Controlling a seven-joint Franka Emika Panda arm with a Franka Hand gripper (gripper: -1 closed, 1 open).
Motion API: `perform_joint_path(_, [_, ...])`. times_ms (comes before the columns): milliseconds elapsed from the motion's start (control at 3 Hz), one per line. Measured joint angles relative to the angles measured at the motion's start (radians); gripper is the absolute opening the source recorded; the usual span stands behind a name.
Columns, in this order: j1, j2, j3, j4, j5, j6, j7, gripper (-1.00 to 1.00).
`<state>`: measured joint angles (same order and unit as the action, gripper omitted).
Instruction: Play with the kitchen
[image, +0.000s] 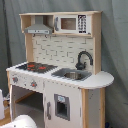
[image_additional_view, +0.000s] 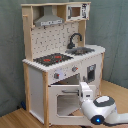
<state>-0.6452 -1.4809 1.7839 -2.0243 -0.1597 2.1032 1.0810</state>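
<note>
In the second exterior view the arm enters from the lower right corner, its rounded white wrist segment bearing a small blue light. The gripper extends up and toward the second exterior view's left from that wrist. In the first exterior view a white rounded part of the arm shows at the bottom edge and part of the gripper at the left edge.

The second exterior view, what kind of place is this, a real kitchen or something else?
Probably a lab or studio set, not a real kitchen: a toy kitchen stands on a wooden floor before a grey curtain, with a white robot arm at its oven door.
</note>
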Motion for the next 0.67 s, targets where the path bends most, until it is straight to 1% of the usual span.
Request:
perform_joint_path(333, [0.002,0.001,0.013,0.000,0.004,-0.014,0.009,1.00])
perform_joint_path(667, [-0.004,0.002,0.005,0.085,-0.001,-0.070,0.003,1.00])
